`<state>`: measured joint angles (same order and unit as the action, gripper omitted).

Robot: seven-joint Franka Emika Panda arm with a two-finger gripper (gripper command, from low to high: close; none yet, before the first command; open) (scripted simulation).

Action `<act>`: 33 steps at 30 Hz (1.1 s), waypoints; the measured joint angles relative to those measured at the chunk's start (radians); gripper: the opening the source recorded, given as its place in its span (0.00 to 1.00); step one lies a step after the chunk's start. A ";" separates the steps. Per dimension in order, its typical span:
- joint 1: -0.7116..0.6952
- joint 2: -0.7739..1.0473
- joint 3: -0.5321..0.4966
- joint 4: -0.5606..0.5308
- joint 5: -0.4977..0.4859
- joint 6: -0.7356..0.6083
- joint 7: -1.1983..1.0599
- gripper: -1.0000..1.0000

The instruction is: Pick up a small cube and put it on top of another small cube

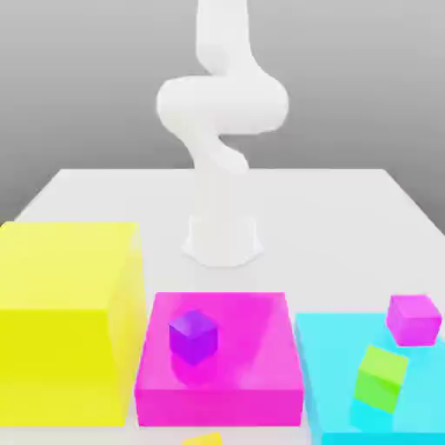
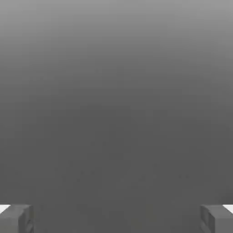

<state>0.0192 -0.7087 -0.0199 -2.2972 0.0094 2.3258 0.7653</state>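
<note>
At the lower edge of the exterior view, in front of the magenta slab, a corner of the small yellow-orange cube [image 1: 204, 439] peeks in; the rest is cut off. A small purple cube [image 1: 192, 335] rests on the magenta slab [image 1: 252, 365]. A small green cube [image 1: 381, 378] and a small magenta cube [image 1: 414, 319] lie tilted on the cyan slab [image 1: 330, 382]. In the hand view my gripper [image 2: 116, 219] is open, its grey fingertips [image 2: 16, 218] far apart with only plain grey background between them.
A large yellow block [image 1: 65, 322] stands at the exterior view's left, beside the magenta slab. The white arm base [image 1: 222, 235] rises from the middle of the white table [image 1: 348, 226], and the arm bends upward out of the picture.
</note>
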 joint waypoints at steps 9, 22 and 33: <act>0.051 0.333 -0.059 0.010 0.050 0.094 -0.138 0.50; 0.068 0.803 -0.086 0.025 0.107 0.227 -0.323 0.50; 0.042 1.196 -0.069 0.057 0.092 0.400 -0.402 0.50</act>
<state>0.0616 0.4869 -0.0886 -2.2401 0.1013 2.7254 0.3634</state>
